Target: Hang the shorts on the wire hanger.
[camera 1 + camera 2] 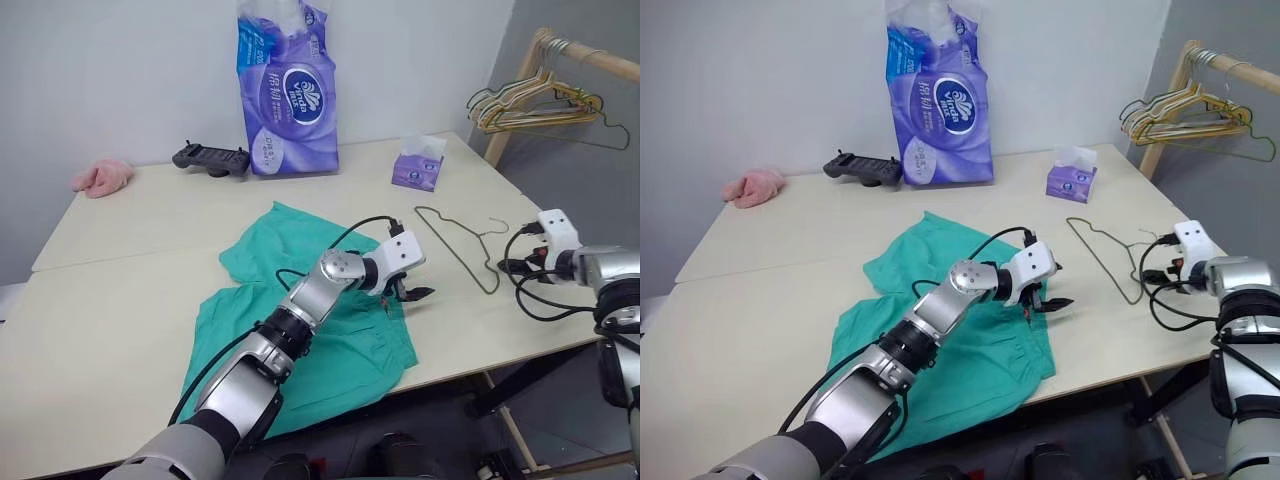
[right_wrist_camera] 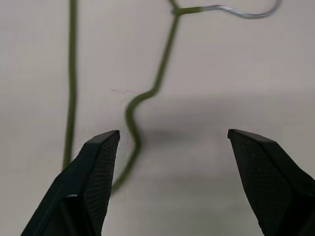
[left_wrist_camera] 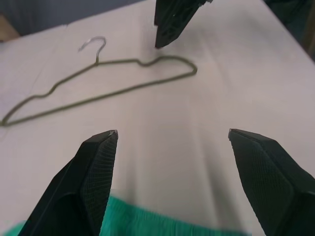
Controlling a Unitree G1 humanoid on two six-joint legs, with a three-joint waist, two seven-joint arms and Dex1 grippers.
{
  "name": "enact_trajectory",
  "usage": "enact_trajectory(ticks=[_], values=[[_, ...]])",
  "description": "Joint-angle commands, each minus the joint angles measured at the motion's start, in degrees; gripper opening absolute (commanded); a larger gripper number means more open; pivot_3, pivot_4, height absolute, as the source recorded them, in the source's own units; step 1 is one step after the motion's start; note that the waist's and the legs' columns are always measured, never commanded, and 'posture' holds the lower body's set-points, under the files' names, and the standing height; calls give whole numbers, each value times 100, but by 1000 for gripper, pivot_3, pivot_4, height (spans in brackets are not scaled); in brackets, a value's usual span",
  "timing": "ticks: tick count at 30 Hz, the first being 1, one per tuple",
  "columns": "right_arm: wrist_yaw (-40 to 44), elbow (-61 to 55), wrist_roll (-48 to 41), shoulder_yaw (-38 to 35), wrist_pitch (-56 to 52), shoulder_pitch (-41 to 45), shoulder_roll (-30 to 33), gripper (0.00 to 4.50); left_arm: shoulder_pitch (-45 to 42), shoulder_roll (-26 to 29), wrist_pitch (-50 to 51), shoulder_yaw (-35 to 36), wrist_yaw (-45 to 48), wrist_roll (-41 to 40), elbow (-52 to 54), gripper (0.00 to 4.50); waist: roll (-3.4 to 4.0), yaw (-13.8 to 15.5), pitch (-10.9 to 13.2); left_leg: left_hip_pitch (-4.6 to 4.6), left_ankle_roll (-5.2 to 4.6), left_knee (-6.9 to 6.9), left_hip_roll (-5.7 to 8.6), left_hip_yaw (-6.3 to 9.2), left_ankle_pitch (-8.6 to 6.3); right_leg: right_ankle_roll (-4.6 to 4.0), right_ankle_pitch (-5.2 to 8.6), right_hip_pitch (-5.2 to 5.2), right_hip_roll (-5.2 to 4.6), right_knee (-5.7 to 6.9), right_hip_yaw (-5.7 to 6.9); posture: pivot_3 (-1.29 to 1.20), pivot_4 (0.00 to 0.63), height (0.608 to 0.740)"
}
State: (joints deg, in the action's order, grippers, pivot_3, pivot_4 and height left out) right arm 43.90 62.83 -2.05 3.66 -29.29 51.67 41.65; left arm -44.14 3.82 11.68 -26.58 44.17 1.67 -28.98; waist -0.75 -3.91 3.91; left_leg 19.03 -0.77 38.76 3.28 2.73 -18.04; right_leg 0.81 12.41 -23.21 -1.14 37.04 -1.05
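Nearest of all, the shorts (image 1: 310, 310) lay spread flat on the table (image 1: 120, 340), rumpled, waistband along the right-hand side and the legs running away toward the left, so their long axis went roughly left to right; laid out like that, I judged, they were easy to pinch at an edge. Just past their right-hand edge the left gripper (image 1: 408, 294) hung low over the fabric's border, fingers spread wide and holding nothing, aimed across toward the wire hanger (image 1: 455, 245). That hanger lay flat on bare tabletop, well clear of the cloth, its long bottom wire running front to back and its hook (image 1: 495, 228) curling off to the right, toward the table's edge. The right gripper (image 2: 172, 142) hovered over it, also wide open and empty, with a kinked run of the wire between its fingertips — placed, I judged, to take hold of it there. Farther back stood a tissue box (image 1: 417, 168) and a tall purple pack (image 1: 288, 90).
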Motion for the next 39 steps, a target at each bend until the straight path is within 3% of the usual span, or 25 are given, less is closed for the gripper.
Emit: enact_trajectory(ticks=[1, 7, 9, 11, 19, 25, 30, 35, 39], values=[[-59, 253, 202, 9, 380, 292, -99, 3746, 80, -19, 188, 245, -123, -45, 421, 3836, 2, 46, -1, 0, -1, 0, 3, 0, -1, 1, -1, -1, -3, -1, -1, -32, 23, 740], [-615, 853, 360, -163, 670, 319, -250, 3746, 226, -8, 536, 379, -177, -103, 825, 3836, 4, 221, -4, 2, -2, 4, 5, 5, -1, 4, -4, -2, -6, 0, 4, 0, 13, 740], [-634, 951, 389, -183, 711, 326, -277, 3379, 254, 22, 619, 395, -169, -104, 927, 3854, 6, 220, -6, 1, -2, 3, 5, 3, -1, 3, -4, -2, -6, 0, 1, 2, 11, 740], [-617, 1015, 409, -203, 703, 309, -305, 2866, 263, 77, 674, 425, -154, -110, 994, 3854, 6, 220, -8, 0, -2, 3, 6, 1, -1, 3, -4, 0, -5, 0, -1, 4, 10, 740], [-407, 1134, 320, -476, 417, 273, -383, 90, 160, 171, 753, 554, -134, -115, 984, 3854, 6, 225, -20, -2, -2, 8, 7, 2, -1, 9, -8, 4, -5, 2, 1, 5, 7, 740], [-720, 1032, 702, -259, 1023, 214, -210, 37, 51, 264, 651, 686, -152, -99, 894, 3854, 6, 228, -22, -2, -2, 8, 7, 3, -1, 9, -9, 4, -5, 1, 0, 10, 7, 740], [-1771, 467, 1625, 338, 2912, 165, 498, 37, -252, 484, 619, 1308, -374, -324, 690, 3854, 34, 257, -13, 4, -2, 8, 12, 2, -1, 9, -9, -2, -8, 2, -1, 29, 11, 740], [-2744, -780, 2796, 1076, 5343, -228, 1343, 37, -778, 651, 1765, 2495, 462, -1922, 949, 3854, 37, 188, -13, 15, 0, 0, 6, -4, -1, 19, -1, -18, 0, -3, -4, 4, 15, 740], [-3464, -1744, 3474, 1248, 6375, -573, 1747, 37, -1280, 1218, 1993, 2832, 1162, -2313, 515, 3854, 9, 139, -3, 13, 2, 4, 3, -5, 1, 42, 13, -15, 5, -4, -6, -26, 14, 740]])
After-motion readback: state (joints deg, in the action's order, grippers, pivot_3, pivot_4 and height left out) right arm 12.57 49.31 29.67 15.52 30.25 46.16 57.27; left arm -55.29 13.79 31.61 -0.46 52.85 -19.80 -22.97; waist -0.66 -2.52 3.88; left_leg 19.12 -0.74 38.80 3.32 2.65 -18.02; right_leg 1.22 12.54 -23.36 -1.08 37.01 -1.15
